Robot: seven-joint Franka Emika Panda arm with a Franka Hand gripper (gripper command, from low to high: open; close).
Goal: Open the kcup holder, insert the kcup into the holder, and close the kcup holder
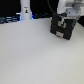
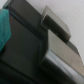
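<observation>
White desk (image 1: 30, 55) is filling most of the exterior view, bare across its left and middle. At upper left a white bottle-like object (image 1: 25, 11) is standing with a blue glint at its base; too blurred to name.

At upper right the arm is reaching down over the desk, its gripper a black block. The end effector (image 1: 64, 21) is over bare desk, with no holder in view; I cannot tell whether the fingers are open or closed.

Step in hand looks like opening the holder. To do it well: seat the fingers squarely behind the holder's handle, then pull straight out along the drawer's travel, slowly, so the light box is not dragging across the desk.

Wrist view is showing the dark gripper body and its pale metal fingers close up, very blurred, with a teal patch (image 2: 6, 30) at the frame's left edge, unidentifiable. The kcup is not appearing in either view; pod slots are hidden too.
</observation>
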